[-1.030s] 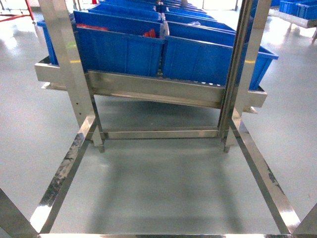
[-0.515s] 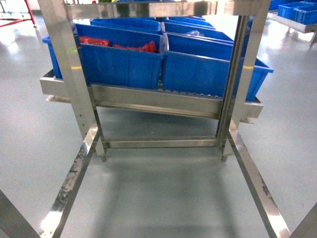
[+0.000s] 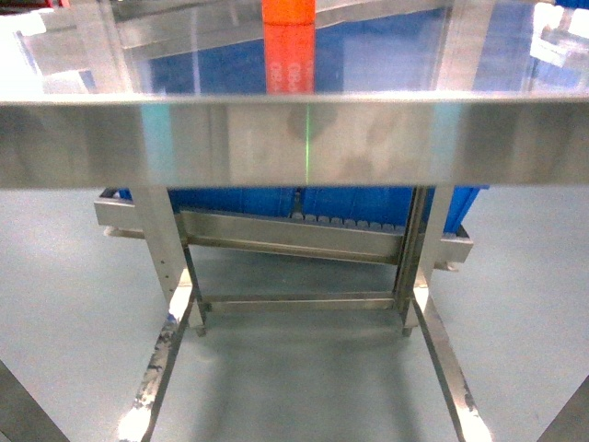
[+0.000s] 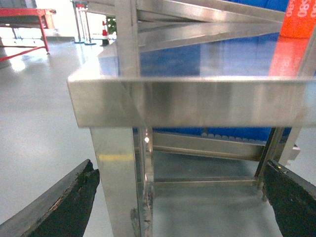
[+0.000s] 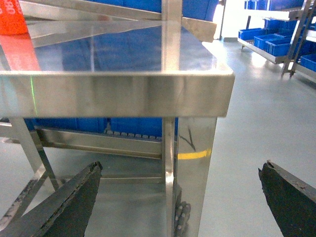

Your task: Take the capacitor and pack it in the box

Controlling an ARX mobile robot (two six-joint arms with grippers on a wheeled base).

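A steel table (image 3: 294,138) stands right in front of the robot, its near edge running straight across the head view. On the shiny tabletop, toward the far side, sits the capacitor (image 3: 289,14), bright orange with pale printing; only its lower part shows, above an orange reflection in the steel. From the left wrist it appears at the upper right (image 4: 298,17); from the right wrist it sits at the upper left (image 5: 12,17). The box is nowhere in these views.

The left gripper (image 4: 182,197) hangs below the table edge by the near left leg, its dark fingers (image 4: 66,202) spread wide. The right gripper (image 5: 180,202) hangs by the near right leg, fingers (image 5: 69,205) likewise spread, holding nothing. Blue crates (image 3: 359,198) sit on a lower rack (image 3: 294,235) beyond the table.
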